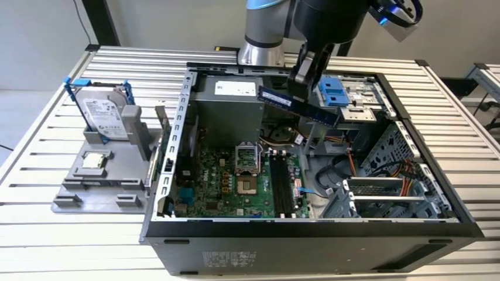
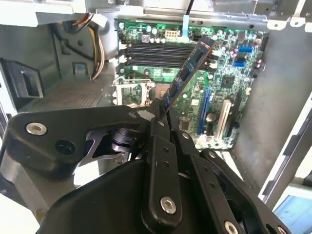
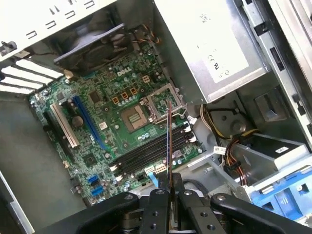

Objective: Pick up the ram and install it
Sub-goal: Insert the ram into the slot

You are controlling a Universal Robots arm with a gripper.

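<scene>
Slatted metal table (image 1: 70, 234) bears an open computer case (image 1: 312, 246) — above, the end effector (image 1: 299, 82) grips the ram (image 1: 314, 111).

ram held near its middle in the claw (image 2: 160, 116), arm (image 1: 264, 35) cut off at the exterior view's top edge

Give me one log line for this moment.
gripper: shut on ram | ram: held in air above open case | memory slots: empty | install: not yet done
</scene>
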